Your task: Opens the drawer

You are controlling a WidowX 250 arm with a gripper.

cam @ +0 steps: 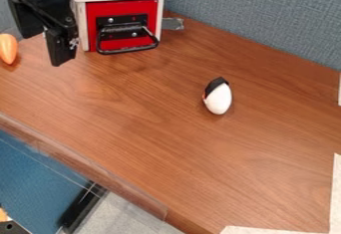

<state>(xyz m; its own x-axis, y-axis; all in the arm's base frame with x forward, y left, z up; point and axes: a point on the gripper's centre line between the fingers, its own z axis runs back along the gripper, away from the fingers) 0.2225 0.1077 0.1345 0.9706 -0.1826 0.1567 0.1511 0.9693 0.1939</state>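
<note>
Brown wood tabletop (166, 143) runs back past a white-and-black egg-shaped thing (219, 100), which lies aside, probably leaving the drawer (120, 8) room to slide. Beyond, the gripper (43, 50) hangs spread beside the handle (126, 51), likely raised to come down onto it; the shut red drawer faces the near edge, its handle's long axis crosswise, before the blue-grey partition (259, 19).

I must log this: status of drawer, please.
Black two-finger tool open, empty. Red-fronted drawer shut, black bar handle untouched. White-and-black egg-shaped object on brown table, away from drawer.
</note>
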